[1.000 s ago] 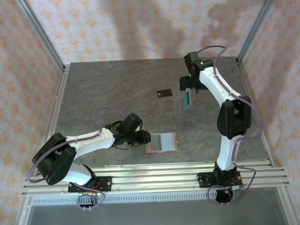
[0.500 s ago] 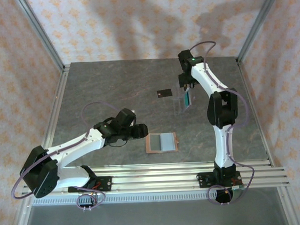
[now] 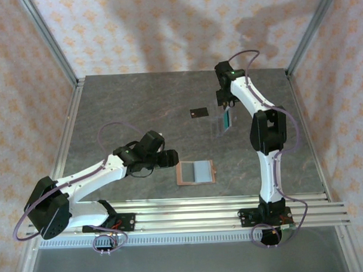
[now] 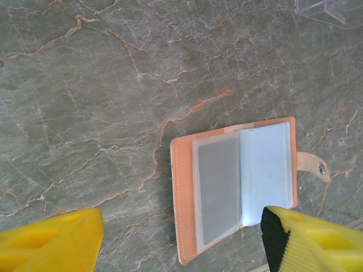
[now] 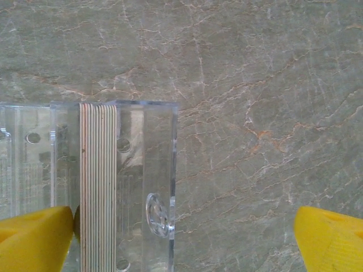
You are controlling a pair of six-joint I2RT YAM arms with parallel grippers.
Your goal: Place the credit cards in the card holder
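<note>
While our left gripper (image 4: 182,229) hangs jaws apart by the card holder (image 4: 238,181), the cards (image 5: 98,187) stand lower left, edges running up-down, just inside our right gripper's (image 5: 182,226) wide-apart jaws.

White on the long smooth shells of the left arm (image 3: 99,173) and the right arm (image 3: 252,101), black at the big round joints (image 3: 52,203) and at the bases (image 3: 110,223). Wrapped with thin purple cables (image 3: 109,126) looping off in curls, plus a tiny green light (image 3: 232,67) on a black part of the right one. Bright yellow on the blocky fingers (image 4: 51,243), matte and finely ridged in places, with a black edge (image 4: 271,235) along one of them.
</note>
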